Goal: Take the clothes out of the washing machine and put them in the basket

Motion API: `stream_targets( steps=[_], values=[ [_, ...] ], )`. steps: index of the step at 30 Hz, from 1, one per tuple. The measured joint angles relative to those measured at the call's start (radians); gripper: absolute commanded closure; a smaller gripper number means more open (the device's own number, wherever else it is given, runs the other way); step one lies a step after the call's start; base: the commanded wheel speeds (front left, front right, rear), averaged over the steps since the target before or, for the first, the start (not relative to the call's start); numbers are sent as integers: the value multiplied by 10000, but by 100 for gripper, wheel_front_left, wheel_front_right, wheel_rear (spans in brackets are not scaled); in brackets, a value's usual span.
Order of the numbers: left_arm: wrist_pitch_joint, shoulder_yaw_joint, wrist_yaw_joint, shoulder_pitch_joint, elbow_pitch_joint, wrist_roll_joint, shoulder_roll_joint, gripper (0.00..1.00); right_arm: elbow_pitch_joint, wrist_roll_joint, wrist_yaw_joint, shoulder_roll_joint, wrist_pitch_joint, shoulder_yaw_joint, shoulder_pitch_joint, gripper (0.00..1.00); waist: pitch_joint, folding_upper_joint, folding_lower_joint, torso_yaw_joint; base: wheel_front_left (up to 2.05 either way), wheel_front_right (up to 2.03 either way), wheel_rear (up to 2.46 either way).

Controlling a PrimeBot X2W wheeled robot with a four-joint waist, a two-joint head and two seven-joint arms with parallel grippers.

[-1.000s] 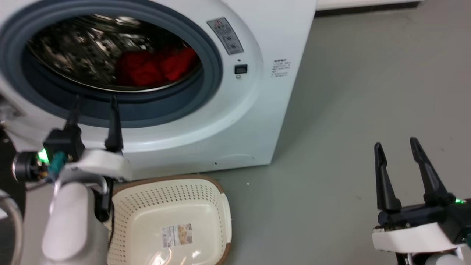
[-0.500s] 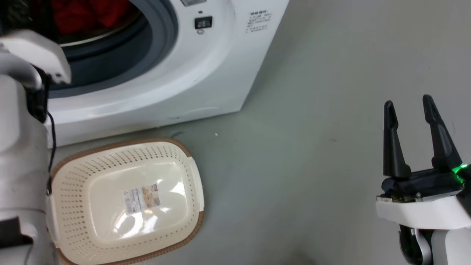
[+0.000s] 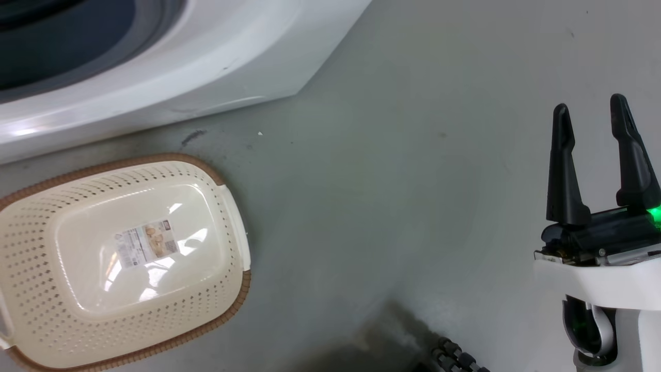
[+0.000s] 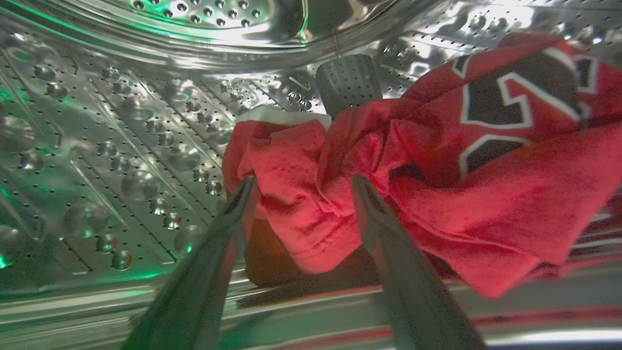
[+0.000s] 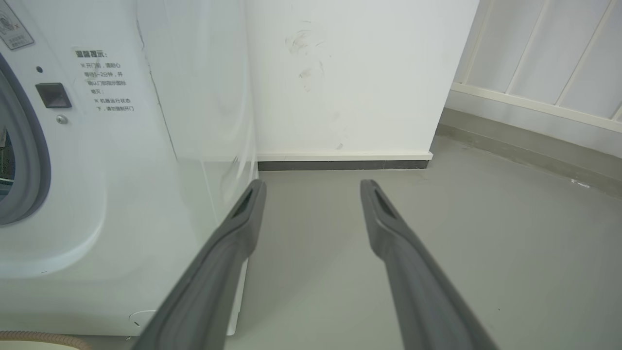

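Currently the clothes [image 4: 437,184] lie bunched in the washing machine [image 4: 121,121] drum, with the left hand [image 4: 301,182] spread astride a red fold, positioned to clamp it. The basket [image 3: 36,222] stands empty just in front of the machine for a short transfer; the right hand [image 3: 589,106] hangs aside, fingers apart, holding nothing.

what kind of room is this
Most likely a laundry or utility room: a white front-loading washing machine stands by a plain wall, a perforated basket sits on the grey floor before it, and red clothes lie in its steel drum.
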Motion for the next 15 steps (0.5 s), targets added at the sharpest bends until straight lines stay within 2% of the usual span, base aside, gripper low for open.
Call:
stream_targets(
  steps=[9,15],
  values=[
    [3595,-905,-15,-2063,508,-677,428,0,-253,305,0,0,2,240,-241,0,1033,0,0,-419,0,0,0],
    [5039,-1248,-15,-2953,426,-788,888,0,-468,514,0,0,2,322,-350,0,1561,0,0,-769,0,0,0]
  ],
)
